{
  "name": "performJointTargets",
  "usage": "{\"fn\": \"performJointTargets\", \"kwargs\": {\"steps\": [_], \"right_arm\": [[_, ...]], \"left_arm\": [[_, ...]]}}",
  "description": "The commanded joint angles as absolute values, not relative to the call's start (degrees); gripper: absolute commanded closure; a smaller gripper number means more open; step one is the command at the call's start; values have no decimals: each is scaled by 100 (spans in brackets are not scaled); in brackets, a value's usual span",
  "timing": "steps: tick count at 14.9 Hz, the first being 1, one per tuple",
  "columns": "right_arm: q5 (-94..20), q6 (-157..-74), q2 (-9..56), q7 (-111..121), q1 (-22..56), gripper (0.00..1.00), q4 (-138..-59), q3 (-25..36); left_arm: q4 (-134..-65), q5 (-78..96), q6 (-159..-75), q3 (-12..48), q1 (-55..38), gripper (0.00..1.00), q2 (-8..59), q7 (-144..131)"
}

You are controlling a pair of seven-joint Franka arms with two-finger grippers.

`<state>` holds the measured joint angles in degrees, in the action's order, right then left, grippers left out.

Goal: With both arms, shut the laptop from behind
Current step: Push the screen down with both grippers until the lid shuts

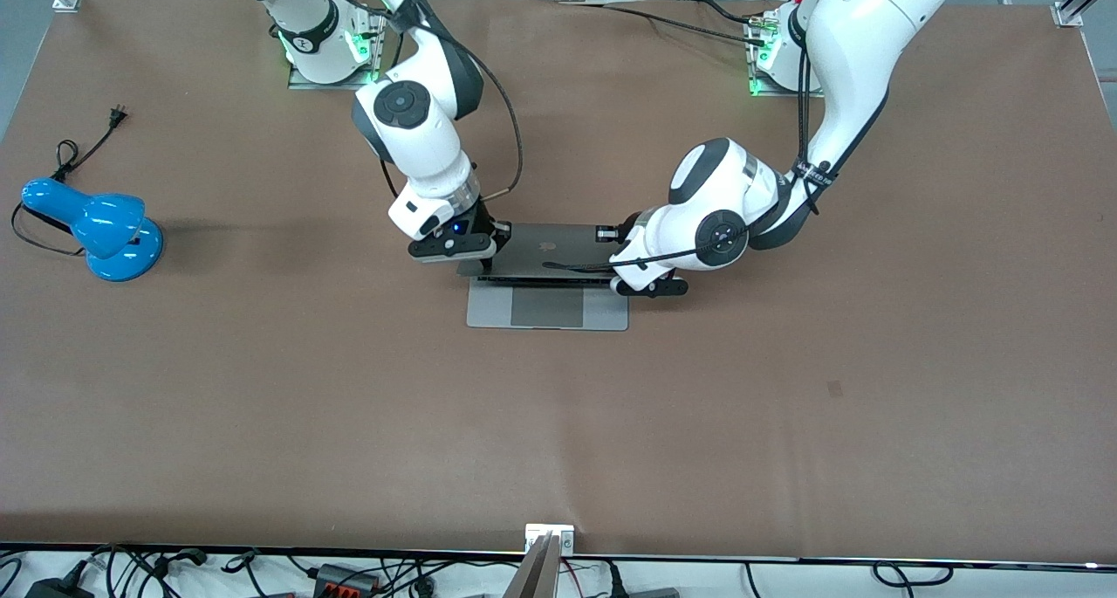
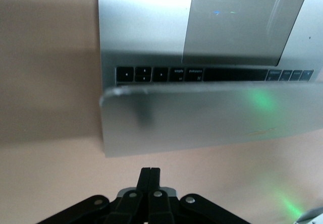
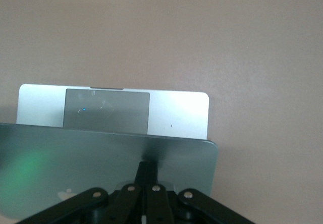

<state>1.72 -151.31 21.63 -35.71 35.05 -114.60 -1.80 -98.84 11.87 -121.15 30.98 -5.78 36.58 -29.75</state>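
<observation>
- Right gripper (image 1: 499, 236), fingers pinched together and holding nothing, sits against the back of the laptop (image 1: 548, 288) lid at the corner toward the right arm's end; in the right wrist view its fingertips (image 3: 144, 167) appear to touch the lid.
- Left gripper (image 1: 606, 232), also clenched and empty, is at the lid's other end; the left wrist view suggests its tips sit just short of the lid.
- Laptop sits mid-table, lid tilted partway down over the keyboard, trackpad exposed.
- Advice: bring the left gripper into contact first, then push both evenly and slowly to avoid twisting the hinge or sliding the base.
- Blue lamp (image 1: 96, 223) is well apart, no conflict.
</observation>
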Motion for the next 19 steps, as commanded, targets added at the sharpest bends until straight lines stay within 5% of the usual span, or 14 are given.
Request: {"fn": "performJointTargets", "kwargs": {"steps": [1, 7, 19], "right_arm": [[343, -15397, 2469, -3630, 3489, 100, -11250, -176], [352, -16189, 2917, -3577, 3498, 100, -11241, -62], [501, -16216, 3471, -3586, 3577, 100, -11004, -26]], "left_arm": [[-9519, 1002, -11953, 3041, -668, 100, 3867, -3120], [-9185, 748, -11971, 3015, -677, 100, 4297, -3138], [-8561, 501, -12023, 2672, -1125, 100, 4992, -3199]]}}
